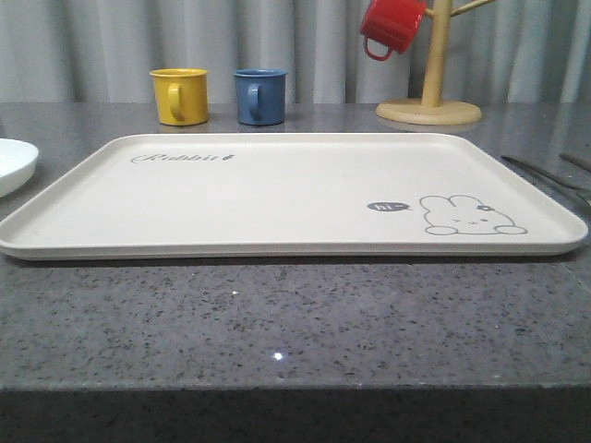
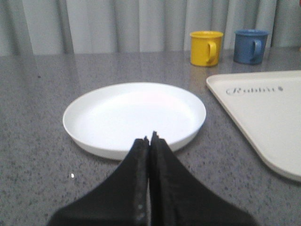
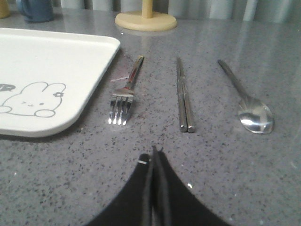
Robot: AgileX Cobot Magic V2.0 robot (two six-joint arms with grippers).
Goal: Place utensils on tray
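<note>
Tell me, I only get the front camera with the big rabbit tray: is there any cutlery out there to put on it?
Observer: Yes. On the right wrist camera a fork, a pair of chopsticks and a spoon lie side by side on the counter beside the tray, none on it.
Operator: Which one is nearest the tray?
Observer: The fork; the spoon is farthest.
Operator: Is a gripper holding anything?
Observer: No. The right gripper is shut and empty, short of the chopsticks.
Operator: And the other one?
Observer: The left gripper is also shut and empty, at the rim of a round white plate.
</note>
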